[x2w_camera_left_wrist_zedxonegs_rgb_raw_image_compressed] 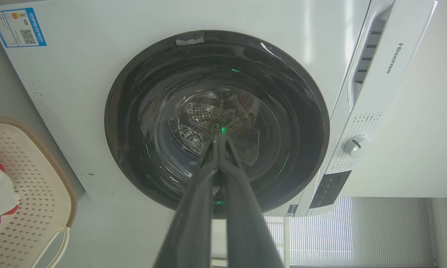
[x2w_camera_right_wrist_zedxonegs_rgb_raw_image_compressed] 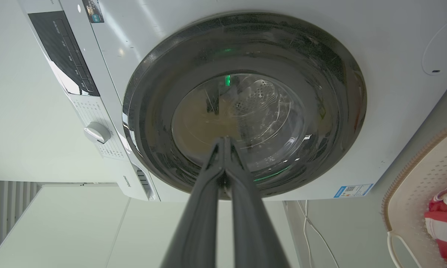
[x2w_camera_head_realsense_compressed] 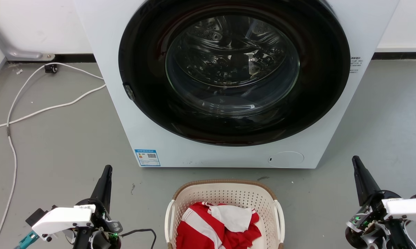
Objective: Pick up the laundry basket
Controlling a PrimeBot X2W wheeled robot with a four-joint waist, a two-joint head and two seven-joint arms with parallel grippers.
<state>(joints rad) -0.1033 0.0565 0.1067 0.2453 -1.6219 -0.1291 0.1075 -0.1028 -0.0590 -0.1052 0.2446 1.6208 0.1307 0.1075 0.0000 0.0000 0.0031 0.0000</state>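
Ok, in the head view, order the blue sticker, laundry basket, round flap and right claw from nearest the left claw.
From the left claw:
1. blue sticker, ahead on the washer.
2. laundry basket, to the right on the floor.
3. round flap, washer's lower right.
4. right claw, far right.

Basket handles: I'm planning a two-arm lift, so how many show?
2 handles on the laundry basket: one on its left side, one on its right; near end cropped.

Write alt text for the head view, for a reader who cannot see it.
A cream laundry basket holding red-and-white cloth sits on the grey floor before a white front-loading washing machine, door closed. The left gripper and right gripper, both shut, flank the basket, touching nothing.
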